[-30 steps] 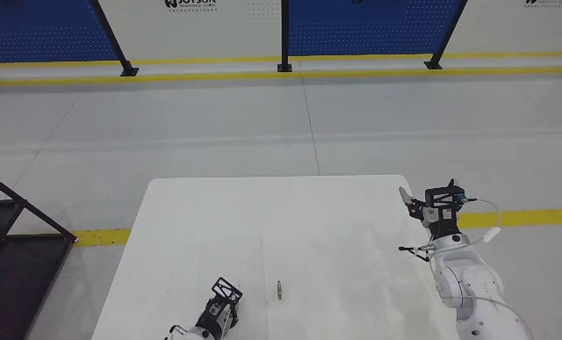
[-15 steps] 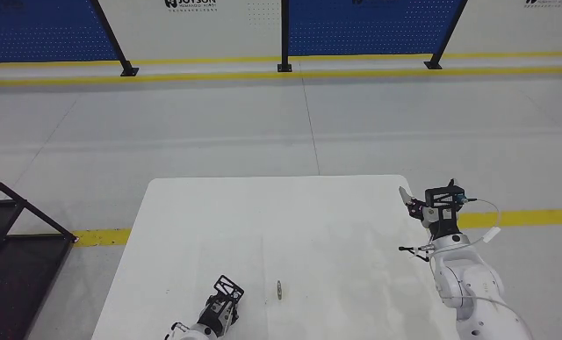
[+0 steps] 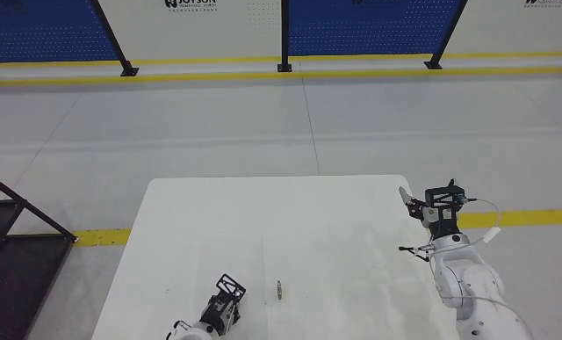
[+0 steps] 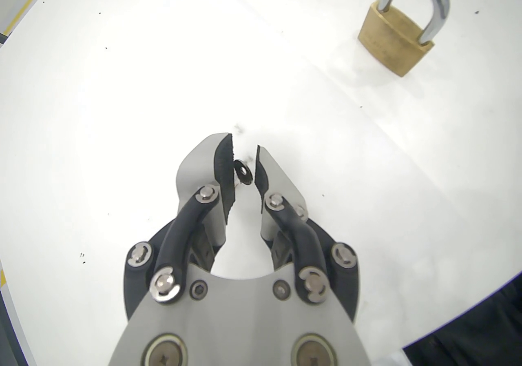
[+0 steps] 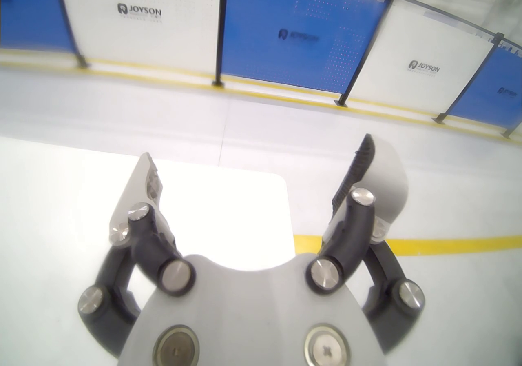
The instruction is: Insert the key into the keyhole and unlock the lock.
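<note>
Foreground: left gripper (image 4: 244,145), low over the near part of the white table (image 3: 334,226), its jaws drawn narrow around the key (image 4: 244,172), which stands on edge between the black ribbed pads (image 4: 223,163) with its holed head showing. Brass padlock (image 4: 401,31), shackle closed, stands upright on the table near this gripper but apart from it. Right gripper (image 5: 257,155), at the table's right edge, has its jaws spread wide with nothing between them.
</note>
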Controlling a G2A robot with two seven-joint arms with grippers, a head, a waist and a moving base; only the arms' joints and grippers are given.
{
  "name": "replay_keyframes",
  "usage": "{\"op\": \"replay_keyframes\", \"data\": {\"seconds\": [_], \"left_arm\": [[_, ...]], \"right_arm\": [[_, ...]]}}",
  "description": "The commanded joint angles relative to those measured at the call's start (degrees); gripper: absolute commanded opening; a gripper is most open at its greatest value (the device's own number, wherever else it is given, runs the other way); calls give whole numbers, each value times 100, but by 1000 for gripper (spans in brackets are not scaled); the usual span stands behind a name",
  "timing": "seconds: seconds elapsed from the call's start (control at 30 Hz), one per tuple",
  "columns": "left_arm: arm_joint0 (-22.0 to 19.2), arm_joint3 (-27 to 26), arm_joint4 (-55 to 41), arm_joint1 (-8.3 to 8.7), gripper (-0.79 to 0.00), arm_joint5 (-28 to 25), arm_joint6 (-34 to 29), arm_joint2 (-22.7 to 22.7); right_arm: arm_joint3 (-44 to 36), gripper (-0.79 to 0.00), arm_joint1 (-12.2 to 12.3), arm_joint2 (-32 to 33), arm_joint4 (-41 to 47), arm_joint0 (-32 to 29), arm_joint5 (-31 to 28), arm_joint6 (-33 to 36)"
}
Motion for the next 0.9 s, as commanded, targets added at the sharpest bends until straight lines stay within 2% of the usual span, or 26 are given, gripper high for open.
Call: {"op": "replay_keyframes", "data": {"seconds": [0.0,0.07,0.1,0.47,0.87], "left_arm": [[-10,3,14,1,-696,20,-6,1],[-6,-4,31,2,-779,37,-2,0],[2,-15,29,3,-785,50,8,-3],[160,-215,103,21,-785,182,104,-72],[437,-393,-296,50,-785,195,643,-300]], "right_arm": [[0,0,0,0,0,0,0,0],[0,0,0,0,0,0,0,0],[0,0,0,0,0,0,0,0],[0,0,0,0,0,0,0,0],[0,0,0,0,0,0,0,0]]}}
